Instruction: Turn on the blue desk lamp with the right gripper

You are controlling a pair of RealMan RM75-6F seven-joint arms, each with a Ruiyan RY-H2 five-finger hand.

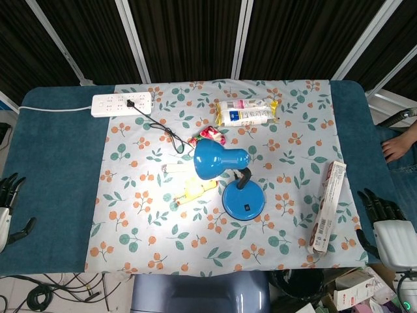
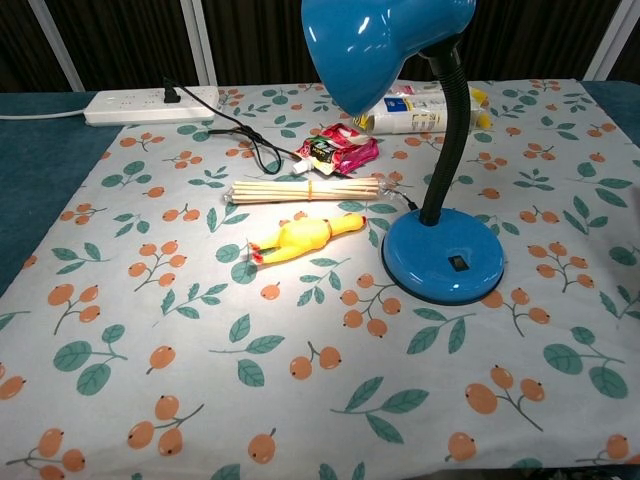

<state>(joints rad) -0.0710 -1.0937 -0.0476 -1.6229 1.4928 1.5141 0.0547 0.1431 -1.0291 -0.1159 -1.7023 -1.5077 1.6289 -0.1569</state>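
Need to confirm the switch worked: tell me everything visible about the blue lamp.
The lamp is glossy blue, with a round base, a black bendable neck and a dome shade tipped down to the left. A small dark switch sits on the base. It stands upright on the floral cloth, casting a bright pool over the yellow toy. No hand touches it.

Dark vertical slat panels [image 1: 189, 39] across the back, split up by pale angled frame bars [image 1: 242, 36]. Big table [image 1: 55, 163] covered in teal fabric, with a floral cloth [image 1: 130, 195] of orange berries and green leaves laid over the middle. Bright pool of light on that cloth near its centre. Tangle of cables [image 1: 58, 290] on the floor at the lower left, cardboard boxes [image 1: 355, 293] down at the lower right.
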